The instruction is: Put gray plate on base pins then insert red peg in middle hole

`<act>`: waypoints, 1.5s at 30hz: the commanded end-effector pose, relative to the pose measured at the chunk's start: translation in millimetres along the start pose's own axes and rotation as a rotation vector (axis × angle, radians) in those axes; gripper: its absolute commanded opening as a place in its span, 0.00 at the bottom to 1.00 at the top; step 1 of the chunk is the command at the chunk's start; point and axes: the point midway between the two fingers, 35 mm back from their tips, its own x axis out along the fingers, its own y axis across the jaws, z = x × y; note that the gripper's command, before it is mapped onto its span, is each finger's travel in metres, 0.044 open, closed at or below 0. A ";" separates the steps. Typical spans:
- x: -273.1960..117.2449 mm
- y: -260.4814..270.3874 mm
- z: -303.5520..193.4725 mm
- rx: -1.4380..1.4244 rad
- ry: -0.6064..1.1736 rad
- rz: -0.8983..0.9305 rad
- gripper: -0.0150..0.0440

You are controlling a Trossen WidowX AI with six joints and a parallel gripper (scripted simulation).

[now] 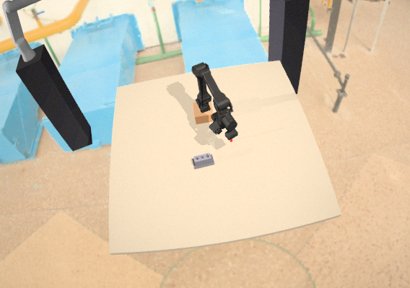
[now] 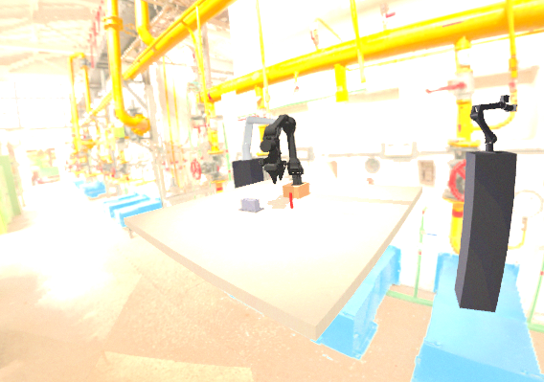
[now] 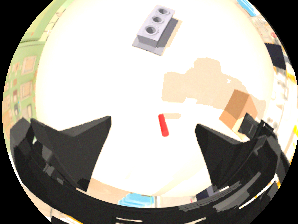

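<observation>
While my pincer (image 1: 224, 132) (image 2: 274, 182) (image 3: 154, 121) hangs above the table (image 1: 216, 204) (image 2: 287, 252) (image 3: 90, 75), its fingers stand spread wide and grip nothing. In the wrist view, the red peg (image 1: 231, 140) (image 2: 291, 200) (image 3: 163, 125) shows between my two fingertips, nearer the one on the picture's right, with bare tabletop to either side of it. The peg stands upright on the table, well below my tips in that view, its thin shadow running off from the foot. From the top view, part of my wrist covers it, so only a spot of red peeks out past the edge.

The gray plate (image 1: 199, 157) (image 3: 144, 33) lies flat on the base (image 1: 203, 166) (image 2: 259, 210) (image 3: 170, 37), whose foot sticks out past the plate's long side. Three round holes run in a row along the plate, and the middle one has no peg in it. I can't make out the pins.

Between peg and base I see a stretch of open tabletop. The orange block (image 1: 202, 118) (image 2: 297, 191) (image 3: 236, 107) is the closer thing to mind, with its corners near the peg; the table's front edge lies well beyond the base.
</observation>
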 end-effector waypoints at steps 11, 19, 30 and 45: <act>25.1 -31.3 -54.8 -0.112 -0.001 -0.006 1.00; 38.9 -31.3 -54.6 -0.112 -0.001 -0.006 1.00; 53.1 -30.4 -54.4 -0.112 -0.001 -0.006 1.00; 77.7 -29.0 -54.3 -0.112 -0.001 -0.006 1.00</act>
